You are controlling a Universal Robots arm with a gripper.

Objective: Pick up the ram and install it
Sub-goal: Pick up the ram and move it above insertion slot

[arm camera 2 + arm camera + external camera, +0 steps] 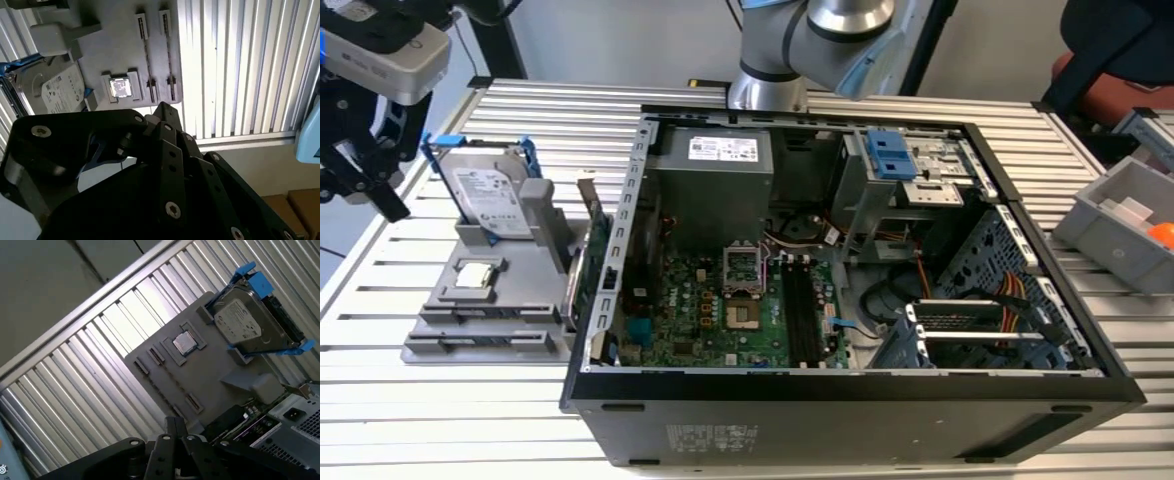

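Jaws are hanging closed, gripping nothing, at ten o'clock of the gray tray on the slatted surface in the exterior view, near the hard drive. In the second wrist view the ram is lying as a thin dark stick in a tray slot beside the processor chip, and I am hovering well apart from it. At the tray's three o'clock the open computer case is sitting.

Even, bright room light lies on the slatted desk in the exterior view. Inside the computer case it is shadowed, darkest toward four o'clock. In both wrist views the slats glare white beside the grey tray, and the pincer is an underlit black silhouette.
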